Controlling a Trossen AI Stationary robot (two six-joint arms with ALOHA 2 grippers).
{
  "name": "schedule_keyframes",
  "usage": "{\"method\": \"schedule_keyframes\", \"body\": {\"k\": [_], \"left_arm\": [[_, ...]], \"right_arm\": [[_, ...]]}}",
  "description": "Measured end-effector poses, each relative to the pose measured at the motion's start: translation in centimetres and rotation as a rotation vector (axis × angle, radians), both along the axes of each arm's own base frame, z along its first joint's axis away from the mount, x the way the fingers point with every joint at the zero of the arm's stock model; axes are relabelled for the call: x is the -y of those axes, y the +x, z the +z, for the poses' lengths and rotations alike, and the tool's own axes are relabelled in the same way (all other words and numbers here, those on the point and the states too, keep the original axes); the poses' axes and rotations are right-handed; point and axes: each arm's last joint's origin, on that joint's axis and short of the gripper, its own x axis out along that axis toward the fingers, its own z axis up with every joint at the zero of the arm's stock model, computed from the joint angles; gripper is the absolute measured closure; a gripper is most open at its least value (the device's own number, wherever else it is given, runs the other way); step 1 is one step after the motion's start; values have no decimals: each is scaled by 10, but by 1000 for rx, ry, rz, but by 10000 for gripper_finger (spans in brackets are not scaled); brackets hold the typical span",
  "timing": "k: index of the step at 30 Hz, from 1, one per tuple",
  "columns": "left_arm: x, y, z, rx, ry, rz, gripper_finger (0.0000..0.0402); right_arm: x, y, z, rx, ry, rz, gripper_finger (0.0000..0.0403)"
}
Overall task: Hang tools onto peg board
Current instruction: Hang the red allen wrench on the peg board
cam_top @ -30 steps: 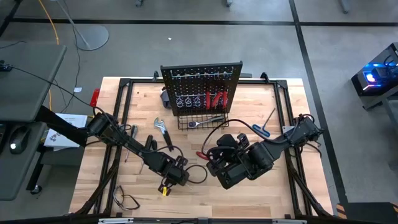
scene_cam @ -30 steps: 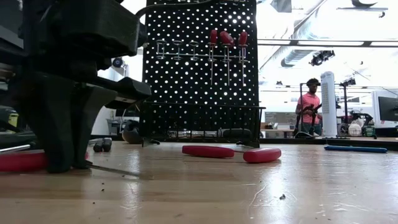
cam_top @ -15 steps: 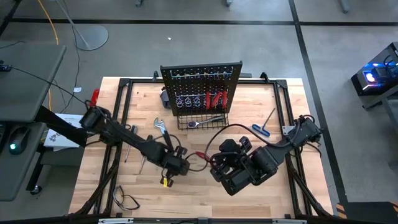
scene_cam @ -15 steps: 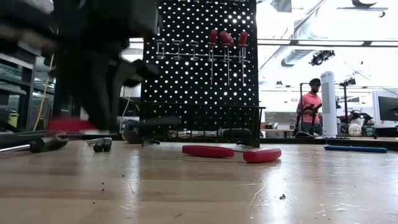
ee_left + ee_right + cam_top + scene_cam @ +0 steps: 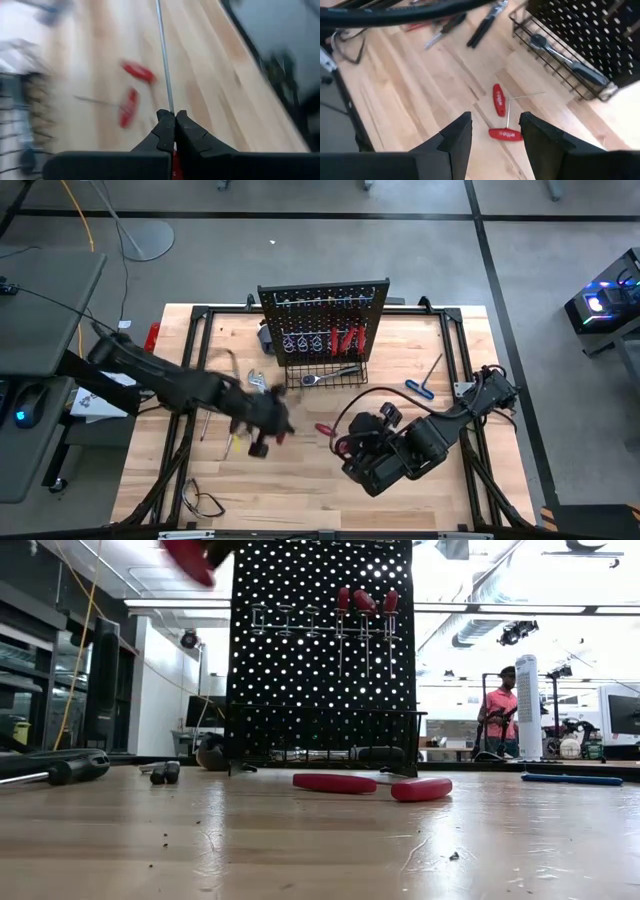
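Note:
The black peg board (image 5: pixel 325 305) stands at the table's far side with several red-handled screwdrivers hung on it and a wire basket (image 5: pixel 325 372) at its base; it also shows in the low view (image 5: pixel 320 660). My left gripper (image 5: pixel 262 440) is raised above the table's middle left, shut on a red-handled screwdriver (image 5: pixel 165 60). My right gripper (image 5: pixel 495 132) is open and empty above two red T-handled hex keys that lie flat on the table (image 5: pixel 325 428). My left gripper pinches the screwdriver between its two shut fingers where the thin metal shaft (image 5: pixel 169 102) meets the red handle (image 5: pixel 175 162). The shaft runs along the fingers and sticks out past their tips. The screwdriver is lifted clear of the table; its handle shows high in the low view (image 5: pixel 190 555).
A silver ratchet (image 5: pixel 565 57) lies in the basket. A blue-handled T tool (image 5: pixel 425 380) lies at the right, a silver wrench (image 5: pixel 258 380) and black-handled tools (image 5: pixel 213 395) at the left. A pair of safety glasses lies near the front left. A person (image 5: pixel 497 710) stands far behind.
My left gripper has risen from the table with the red-handled screwdriver, lifting it clear, and has gone toward the far edge and a little left, toward the peg board. In the low view it has climbed from table height to the picture's top.

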Motion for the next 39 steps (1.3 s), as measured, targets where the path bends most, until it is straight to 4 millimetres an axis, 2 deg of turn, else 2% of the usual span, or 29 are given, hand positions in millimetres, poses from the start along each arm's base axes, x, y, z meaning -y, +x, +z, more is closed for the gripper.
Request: {"method": "schedule_keyframes", "body": {"k": [5, 9, 15, 20, 24, 32, 39], "left_arm": [[-27, -26, 51, 273, -115, 276, 401], [-42, -40, 89, 570, -297, 501, 401], [-48, -38, 118, 882, -449, 619, 401], [-47, -26, 122, 994, -460, 669, 401], [-45, -20, 124, 1047, -484, 689, 401], [-43, -15, 127, 1129, -506, 684, 401], [-42, -10, 128, 1176, -549, 671, 401]], "right_arm": [[0, 7, 3, 21, -37, 91, 242], [10, 18, 7, 119, -103, 34, 242], [37, 48, 21, 344, -187, -117, 225], [54, 69, 39, 511, -239, -159, 187], [56, 77, 55, 603, -344, -159, 164], [58, 77, 72, 618, -558, -265, 157], [67, 81, 80, 607, -623, -265, 157]]}}
